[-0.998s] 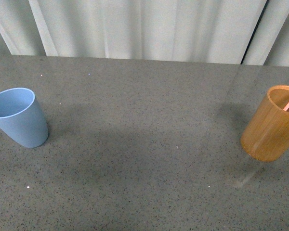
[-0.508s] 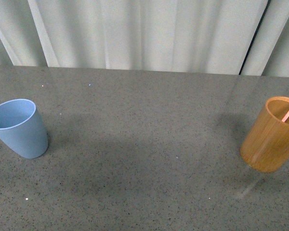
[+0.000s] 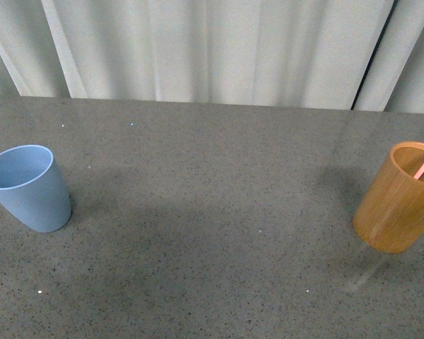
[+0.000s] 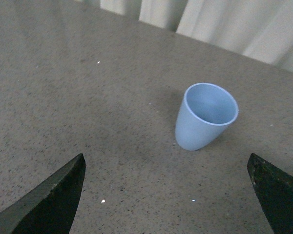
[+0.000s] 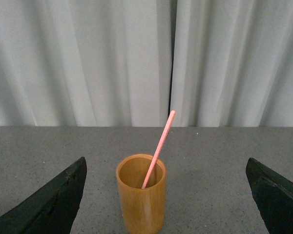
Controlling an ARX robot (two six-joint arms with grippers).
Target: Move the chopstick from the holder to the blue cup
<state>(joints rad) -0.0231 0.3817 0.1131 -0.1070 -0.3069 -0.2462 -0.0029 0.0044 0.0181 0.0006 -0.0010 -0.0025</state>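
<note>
1. Starting nearest: looking at a left claw [image 4: 166,161] spread wide and gripping nothing, aimed down toward the blue cup [image 4: 205,117]. Same deal with the right claw [image 5: 166,159]: released, empty, facing the holder [image 5: 140,200] from a little way off. Can't spot either arm in the front view.
2. Out on the surface [image 3: 212,233]: blue cup far over on the robot's left, holder far over on the right, well apart. Means a long carry, maybe even a handover, with plenty of chances to lose a thin stick on the way.
3. Found the chopstick [image 5: 158,148] standing in the holder, leaning on the rim, a good part poking out above. Not grabbed yet, so basically at square one.
4. Biggest worry: pinching something that skinny and tilted. Could close off-centre and just knock it round the rim, or clamp it crooked and let it swivel.
5. Also risky: pulling sideways instead of along the lean. Could lever against the rim and topple the holder, with no second claw steadying it.
6. At the far end of the job: dropping in a stick much taller than the cup. Could tip that narrow-based blue cup, or miss the mouth altogether.
7. Furthest back, just a pale curtain [image 3: 219,49], no part in any of this.
</note>
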